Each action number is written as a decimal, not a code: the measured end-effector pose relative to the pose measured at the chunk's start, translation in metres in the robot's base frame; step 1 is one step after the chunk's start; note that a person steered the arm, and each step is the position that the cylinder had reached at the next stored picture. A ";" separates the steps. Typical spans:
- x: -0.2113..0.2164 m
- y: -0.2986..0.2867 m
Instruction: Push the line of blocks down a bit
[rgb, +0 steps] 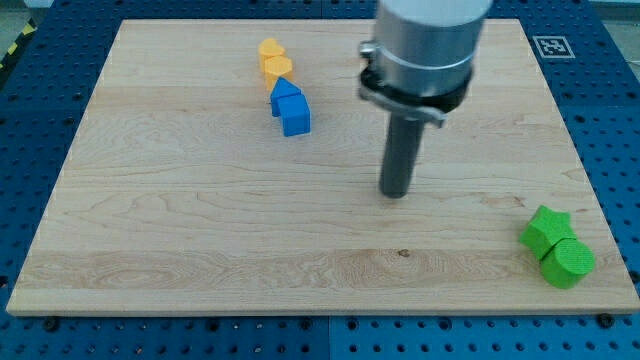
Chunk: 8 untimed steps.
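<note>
Tip (396, 193), mine, rested on bare board (200, 230), touching nothing, holding nothing. Yellow (273, 60) and blue blocks (290, 106) lay far-left; green blocks (556, 247) near-right.

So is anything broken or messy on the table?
Nothing looks broken or spilled. The yellow blocks and blue blocks form a neat line, the green blocks sit apart, and my tip touches none.

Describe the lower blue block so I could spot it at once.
Start at the wooden board and look near its top edge, left of the dark rod and my tip. A short line of four blocks runs there. The lower blue block ends it at the bottom, below the two orange ones.
</note>
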<state>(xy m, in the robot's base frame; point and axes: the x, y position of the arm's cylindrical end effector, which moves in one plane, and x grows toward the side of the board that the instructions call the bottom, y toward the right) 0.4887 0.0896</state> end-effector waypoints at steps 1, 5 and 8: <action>-0.036 0.005; -0.244 -0.071; -0.254 -0.145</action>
<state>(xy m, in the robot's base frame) 0.2351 -0.0557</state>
